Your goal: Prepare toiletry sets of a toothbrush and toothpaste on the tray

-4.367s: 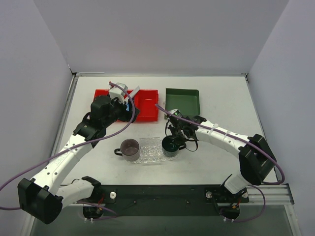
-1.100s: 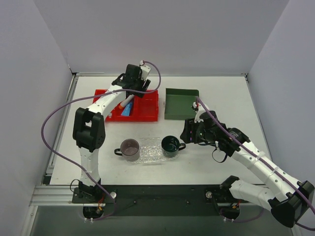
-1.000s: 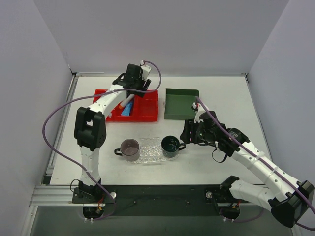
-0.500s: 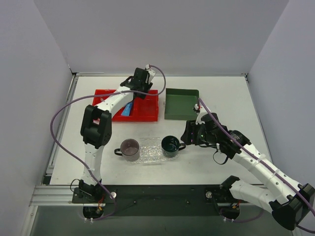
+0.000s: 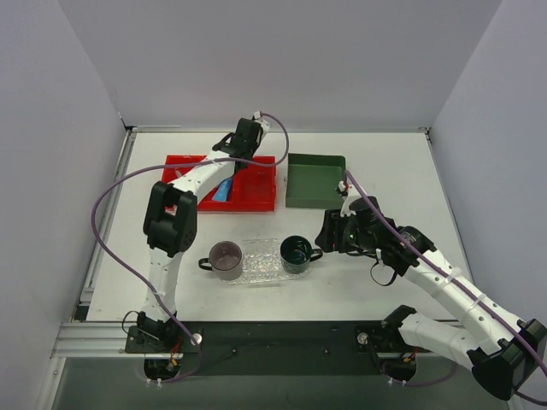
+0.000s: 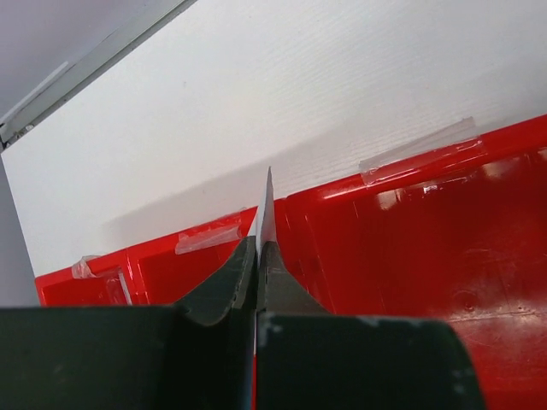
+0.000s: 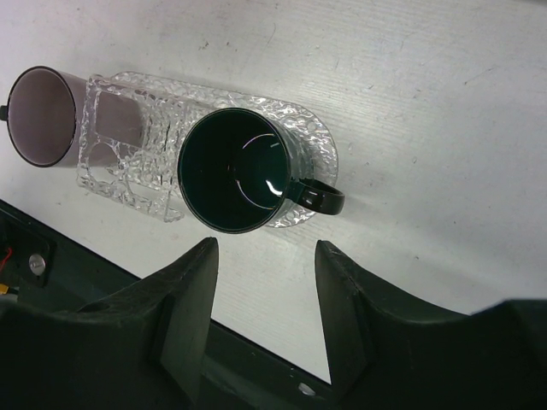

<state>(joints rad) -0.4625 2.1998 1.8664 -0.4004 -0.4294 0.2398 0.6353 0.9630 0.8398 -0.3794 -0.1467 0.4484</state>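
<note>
My left gripper [image 5: 243,147] hangs over the back of the red bin [image 5: 256,190], shut on a thin white flat edge [image 6: 266,201], the toothpaste seen end-on. The rest of the tube is hidden behind the jaws in the left wrist view. The light-blue toothpaste tube lies in the bin's middle compartment. The clear bumpy tray [image 5: 262,261] [image 7: 128,128] lies at the table's front centre. My right gripper [image 5: 330,235] [image 7: 265,248] stands open just right of it, with nothing between its fingers.
A mauve cup [image 5: 226,259] [image 7: 38,115] sits on the tray's left end. A dark green cup [image 5: 296,253] [image 7: 231,171] sits on its right end, handle toward my right gripper. A dark green square bin [image 5: 316,181] stands right of the red bin [image 6: 410,231].
The left jaws have closed onto the white tube end after moving down and across to the red bin's back. The right arm has risen and its gripper has opened.
</note>
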